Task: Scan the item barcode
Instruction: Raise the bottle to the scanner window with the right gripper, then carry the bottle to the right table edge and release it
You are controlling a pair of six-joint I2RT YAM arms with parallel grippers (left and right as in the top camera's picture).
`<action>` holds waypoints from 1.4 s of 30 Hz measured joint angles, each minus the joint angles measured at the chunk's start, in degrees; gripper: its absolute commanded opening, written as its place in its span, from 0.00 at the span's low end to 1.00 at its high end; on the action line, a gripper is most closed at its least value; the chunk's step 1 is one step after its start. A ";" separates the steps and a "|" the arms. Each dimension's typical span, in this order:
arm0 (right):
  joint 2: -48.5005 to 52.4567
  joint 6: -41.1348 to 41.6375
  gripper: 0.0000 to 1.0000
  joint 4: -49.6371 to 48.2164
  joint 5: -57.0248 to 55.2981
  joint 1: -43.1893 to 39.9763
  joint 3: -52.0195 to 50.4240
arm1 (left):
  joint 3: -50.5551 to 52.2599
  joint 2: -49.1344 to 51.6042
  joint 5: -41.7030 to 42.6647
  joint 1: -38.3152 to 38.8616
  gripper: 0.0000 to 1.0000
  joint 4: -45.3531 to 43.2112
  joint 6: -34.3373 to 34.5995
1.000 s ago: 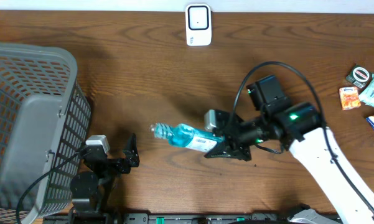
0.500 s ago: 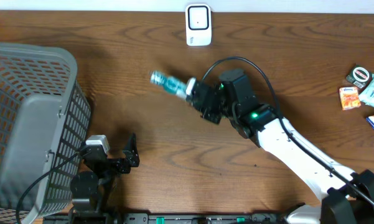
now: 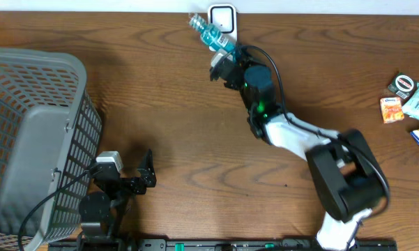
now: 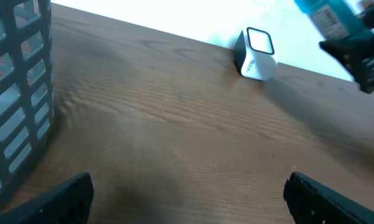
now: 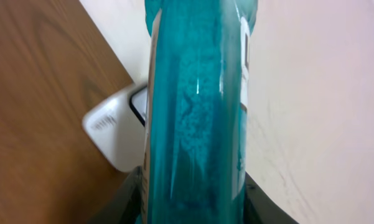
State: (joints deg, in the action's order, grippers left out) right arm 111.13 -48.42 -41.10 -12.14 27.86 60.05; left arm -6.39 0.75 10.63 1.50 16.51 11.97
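Observation:
A clear bottle of blue liquid [image 3: 210, 32] is clamped in my right gripper [image 3: 225, 57], held above the white barcode scanner [image 3: 223, 18] at the table's far edge. In the right wrist view the bottle [image 5: 196, 112] fills the frame between both fingers [image 5: 129, 196], with the scanner [image 5: 115, 134] just behind it to the left. The left wrist view shows the scanner [image 4: 256, 53] far off and the bottle [image 4: 327, 15] at the top right. My left gripper [image 4: 187, 199] rests open near the front edge, nothing between its fingers.
A grey mesh basket [image 3: 31, 132] stands at the left, beside the left arm. Small packets [image 3: 404, 97] lie at the right edge of the table. Brown tabletop [image 3: 174, 125] spreads between the arms.
My right gripper has carried the bottle from the table's middle up and back to the scanner at the far edge. The left arm has not moved.

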 measured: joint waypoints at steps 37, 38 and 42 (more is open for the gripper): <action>26.69 -4.59 0.01 28.48 -41.03 -20.68 37.86 | 0.00 0.00 0.00 0.00 0.98 0.00 0.00; 26.69 -2.99 0.01 32.33 -41.86 -22.71 37.86 | 0.00 0.00 0.02 0.00 0.98 0.00 0.00; 26.82 8.83 0.01 49.27 -43.91 -33.18 37.75 | 0.00 0.00 0.00 0.00 0.98 -0.02 0.00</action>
State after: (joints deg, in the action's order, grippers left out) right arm 137.95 -39.59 8.16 -56.05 -5.32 97.80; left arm -6.39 0.75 10.63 1.50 16.49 11.97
